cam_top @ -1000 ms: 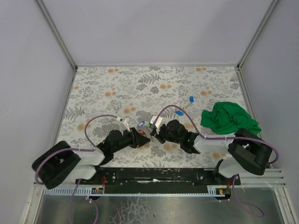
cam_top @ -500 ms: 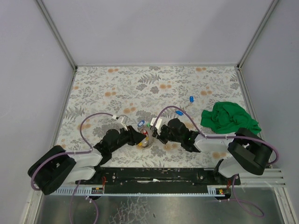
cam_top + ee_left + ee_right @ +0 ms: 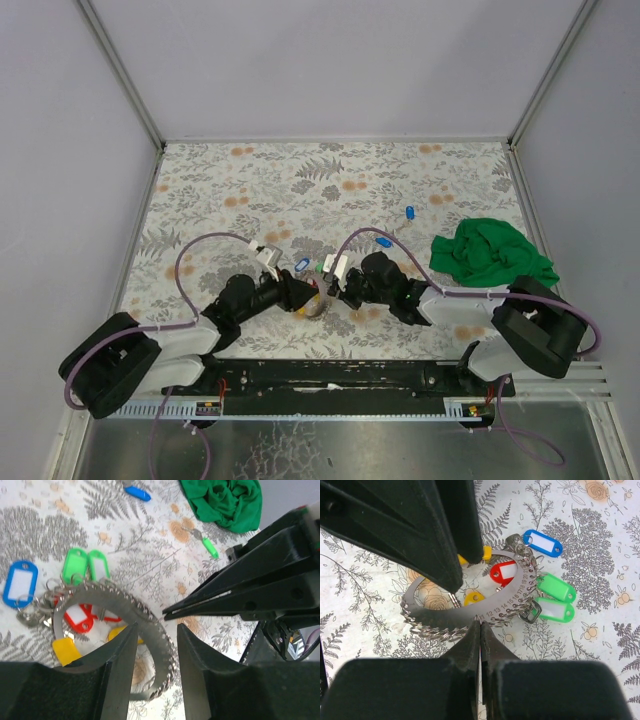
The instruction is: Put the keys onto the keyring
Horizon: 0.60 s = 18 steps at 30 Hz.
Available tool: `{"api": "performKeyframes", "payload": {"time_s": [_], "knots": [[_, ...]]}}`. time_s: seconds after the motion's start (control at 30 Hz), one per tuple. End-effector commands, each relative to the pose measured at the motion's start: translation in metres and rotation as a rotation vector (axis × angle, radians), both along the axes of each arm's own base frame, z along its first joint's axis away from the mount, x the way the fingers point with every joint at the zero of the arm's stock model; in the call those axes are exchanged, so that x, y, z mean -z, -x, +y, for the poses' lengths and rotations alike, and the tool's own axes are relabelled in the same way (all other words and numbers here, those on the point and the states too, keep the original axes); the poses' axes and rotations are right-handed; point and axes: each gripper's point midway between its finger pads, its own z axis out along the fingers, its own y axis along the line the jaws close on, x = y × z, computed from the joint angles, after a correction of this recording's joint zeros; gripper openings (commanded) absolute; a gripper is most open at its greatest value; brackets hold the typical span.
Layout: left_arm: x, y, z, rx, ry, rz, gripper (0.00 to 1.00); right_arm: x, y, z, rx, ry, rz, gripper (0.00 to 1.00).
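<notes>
1 camera looks down from above; 2 wrist cameras closely share the keyring (image 3: pixel 470 611).

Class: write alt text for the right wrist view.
A numbered grey keyring lies on a fern-print tabletop, bright tagged keys around it. The shut right tool points at its near edge; the left tool hangs over its far side.

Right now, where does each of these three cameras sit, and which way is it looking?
Top: fixed above and behind the arms, looking down on the table; both arms show.
Left wrist: on the left arm, looking down through the open left gripper at the keyring; the right gripper points in from the right.
Right wrist: on the right arm, looking down past its shut gripper at the keyring; the left gripper reaches in from above.
Shared: both wrist views show the keyring and keys.
</notes>
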Motion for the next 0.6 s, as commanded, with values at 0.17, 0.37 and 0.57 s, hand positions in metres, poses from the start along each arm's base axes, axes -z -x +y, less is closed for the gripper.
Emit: {"api": "performKeyframes", "payload": {"time_s": [0.17,0.37,0.57], "knots": [[-0.045,-0.025,-0.002,-0.003,-0.089,-0.203,0.5,-0.034,0.001,0.009,-0.056,-0.091,-0.046,0.0],[-0.059,-0.031,-0.004,0.024,-0.174,-0.216,0.62,-0.039,0.005,0.007,-0.065,-0.105,-0.057,0.0],[-0.068,-0.034,0.001,0.009,-0.158,-0.369,0.63,-0.039,0.006,0.007,-0.079,-0.104,-0.06,0.0]]}}
